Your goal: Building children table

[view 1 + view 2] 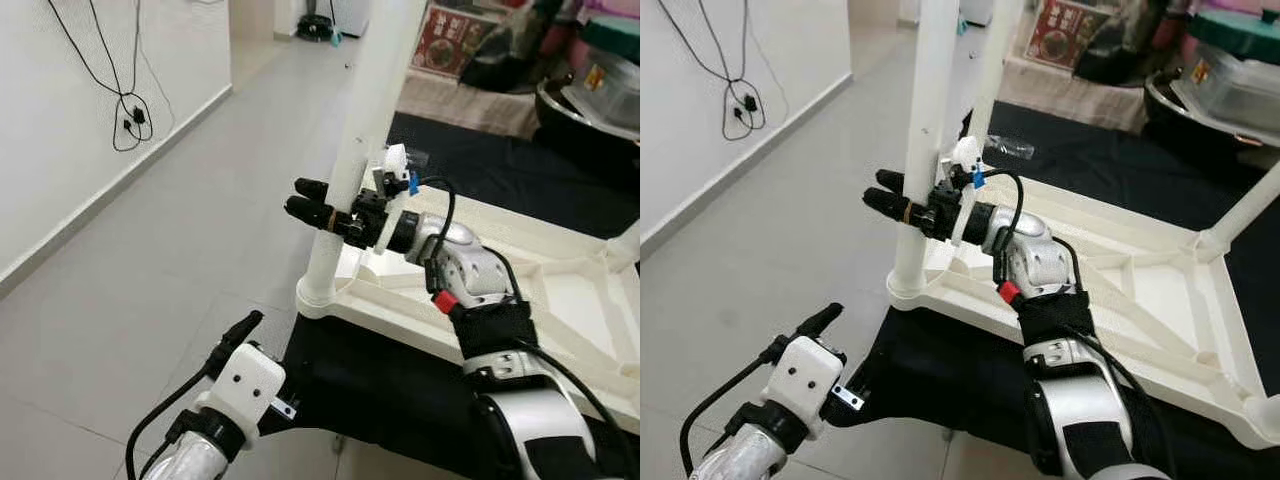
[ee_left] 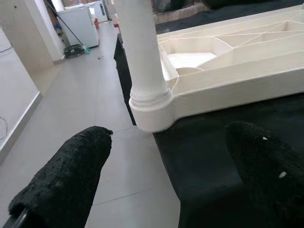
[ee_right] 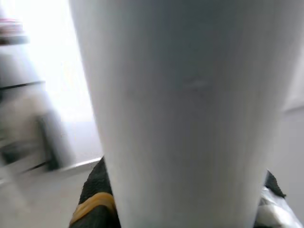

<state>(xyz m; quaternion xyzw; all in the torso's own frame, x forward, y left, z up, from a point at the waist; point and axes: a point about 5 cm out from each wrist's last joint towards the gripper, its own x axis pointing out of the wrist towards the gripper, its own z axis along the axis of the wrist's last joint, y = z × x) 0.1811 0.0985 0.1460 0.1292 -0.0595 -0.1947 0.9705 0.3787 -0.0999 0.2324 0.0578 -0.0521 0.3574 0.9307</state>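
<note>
The white children's table [image 1: 400, 318] lies upside down on a black cloth. One white table leg [image 1: 365, 120] stands upright in the near left corner socket [image 2: 151, 107]. My right gripper [image 1: 298, 198] is shut on that leg a little above the socket, its black fingers [image 3: 95, 199] on either side of the tube [image 3: 190, 109]. My left gripper [image 1: 232, 340] hangs low in front of the corner, open, with nothing between its fingers [image 2: 71, 175]. A second leg [image 1: 990, 75] rises behind the held one.
The black cloth [image 1: 400, 390] reaches to the near edge under the table. Grey floor tiles [image 1: 180, 230] stretch to the left as far as a white wall with a hanging cable [image 1: 130, 120]. Pots and boxes [image 1: 1230, 70] crowd the back right. Another leg [image 1: 1250, 215] slants up at the right.
</note>
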